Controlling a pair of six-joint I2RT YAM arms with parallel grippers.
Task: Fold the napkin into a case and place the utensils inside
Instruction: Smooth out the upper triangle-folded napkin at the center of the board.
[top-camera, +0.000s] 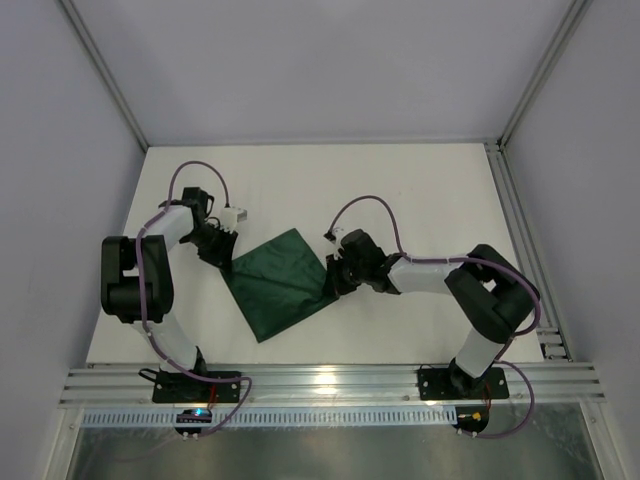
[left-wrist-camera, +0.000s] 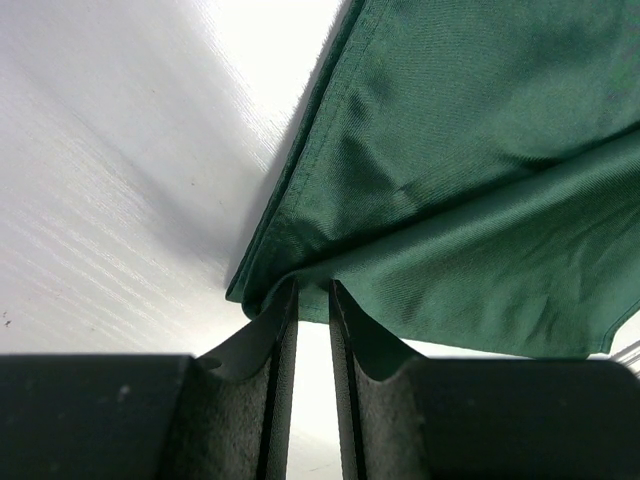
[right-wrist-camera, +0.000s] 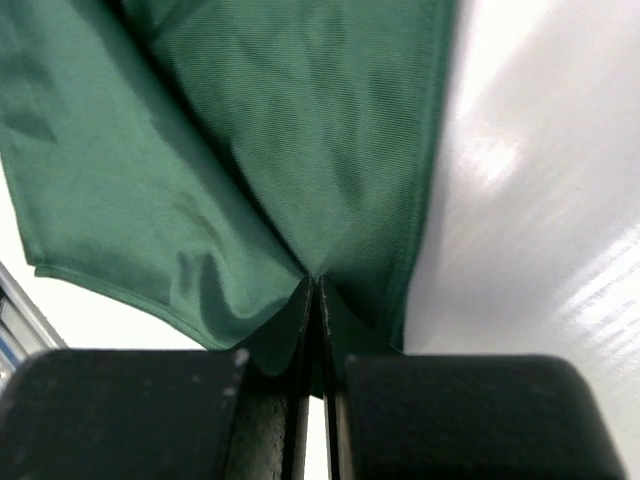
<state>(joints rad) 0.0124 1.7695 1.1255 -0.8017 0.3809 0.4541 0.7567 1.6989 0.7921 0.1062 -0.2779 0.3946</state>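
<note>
Green napkin (top-camera: 277, 285) lies folded, white table (top-camera: 420, 200) open on every side. Left gripper (top-camera: 226, 250) and right gripper (top-camera: 330, 283) pinch its opposite corners, fingers narrow.

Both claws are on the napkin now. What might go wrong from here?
1. The left claw pinches only the very edge of the napkin, so a tug may pull the cloth free.
2. The right claw is shut on a bunched corner where layers overlap. It may hold just one layer, so the fold could skew.
3. No utensils show in any view.
</note>
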